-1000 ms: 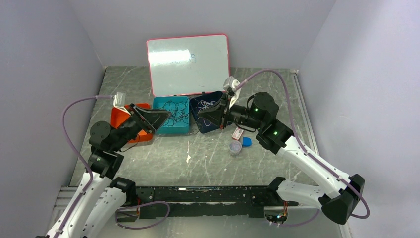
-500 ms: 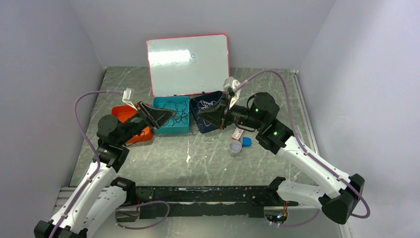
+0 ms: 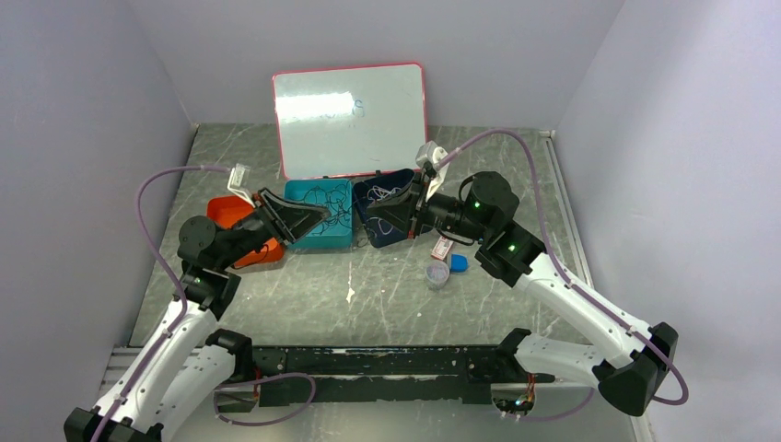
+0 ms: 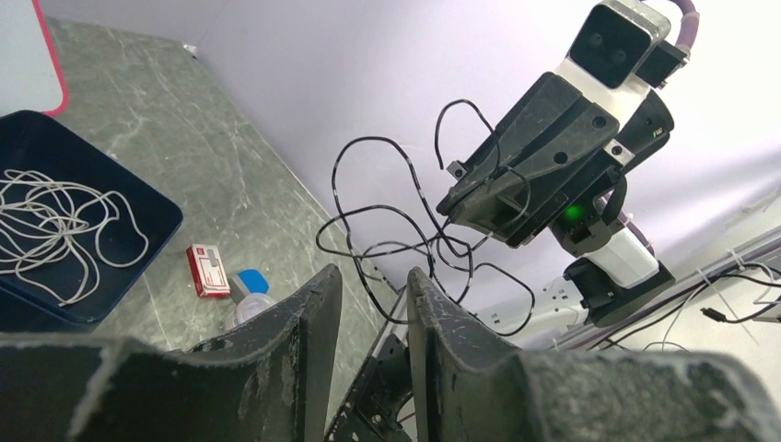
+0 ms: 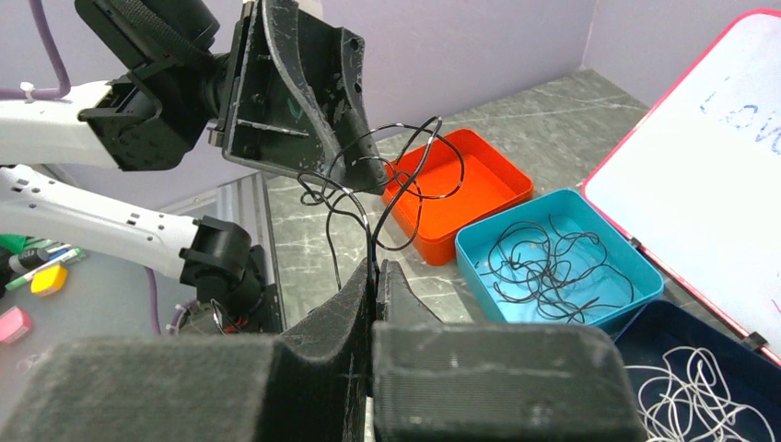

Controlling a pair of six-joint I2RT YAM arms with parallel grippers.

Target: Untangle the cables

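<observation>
Overhead, the table (image 3: 368,295) carries three bins in a row toward its far edge, in front of a leaning whiteboard (image 3: 350,120). An orange bin (image 3: 221,212) sits on the left, a teal bin (image 3: 322,242) in the middle and a dark blue bin (image 3: 385,238) on the right. The left gripper (image 3: 318,214) hangs over the teal bin and the right gripper (image 3: 373,210) over the dark blue bin, their tips near each other. From this height the wire between them can barely be made out.

The wrist views show it plainly. In the right wrist view the right gripper's fingers are pressed together on a black cable (image 5: 405,198). It rises from the pinch in tangled loops, in the air, to the tip of the left gripper. The same view looks down into the bins: loose black cables (image 5: 543,262) lie in the teal one and white cables (image 5: 700,387) in the dark blue one.

The left wrist view shows the left gripper's fingers (image 4: 308,318) standing apart with a clear gap. Strands of the black cable cross in front of that gap, and whether any is caught there I cannot tell. It also shows a red-and-white packet (image 4: 208,270) and a blue cap (image 4: 250,279) lying on the table just beside the dark blue bin.
</observation>
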